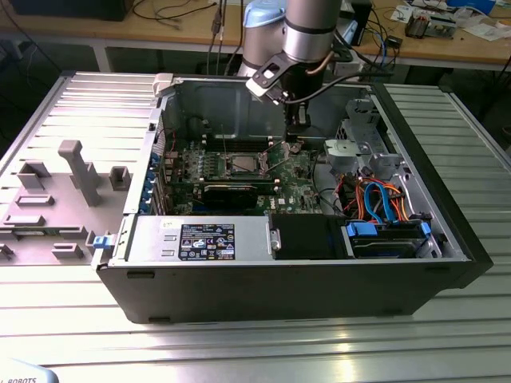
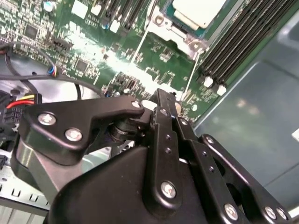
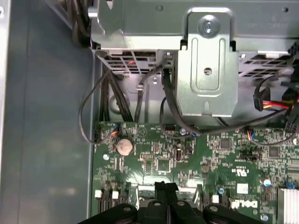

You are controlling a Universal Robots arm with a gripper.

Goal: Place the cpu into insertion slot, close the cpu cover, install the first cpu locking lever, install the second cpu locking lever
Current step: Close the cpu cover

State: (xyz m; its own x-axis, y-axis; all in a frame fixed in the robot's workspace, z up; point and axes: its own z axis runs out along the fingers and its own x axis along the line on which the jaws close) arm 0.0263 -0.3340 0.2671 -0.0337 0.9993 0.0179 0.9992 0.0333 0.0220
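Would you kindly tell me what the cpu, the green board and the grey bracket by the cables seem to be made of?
The cpu: pale matt metal lid, probably, by its dull sheen. The board: green lacquered laminate, likely fibreglass, with printed traces. The bracket: bare grey sheet metal, by its stamped ribs and folded edges.

Green board [image 1: 299, 183], speckled all over with tiny silver and black parts, inside a black case [image 1: 279, 291]. The pincer [image 2: 163, 95] is matt black, dotted with shiny silver screws. There's the chip [image 2: 198, 11], pale silver-grey. Black memory slots [image 2: 233, 42], white clips at their ends. Orange and blue cables [image 1: 375, 199]. Red, yellow and black wires [image 2: 21, 100]. Ribbed silver-grey worktop [image 1: 239, 351].
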